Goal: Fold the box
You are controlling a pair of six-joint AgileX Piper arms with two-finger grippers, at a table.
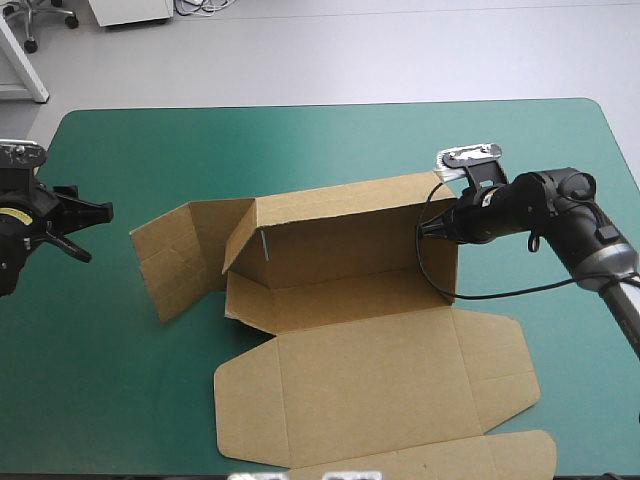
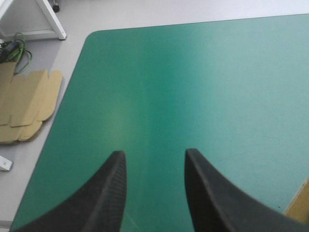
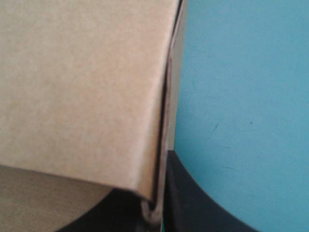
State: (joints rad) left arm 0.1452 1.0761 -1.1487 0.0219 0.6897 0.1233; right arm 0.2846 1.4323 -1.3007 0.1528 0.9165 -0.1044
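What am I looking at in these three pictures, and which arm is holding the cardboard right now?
You are driving two robot arms at a table covered in teal-green. The wide picture looks down from above and behind them. The other two come from cameras on the wrists, looking along each gripper's black fingers. On the table lies a brown box, a cut sheet half folded: its back wall and left flap stand up, and its lid lies flat toward the near edge. The right gripper is shut on the box's right end; its wrist picture shows the board's edge between the fingers. The left gripper is open, apart from the box, holding nothing. Its picture also shows spare flat board beyond the table's left edge.
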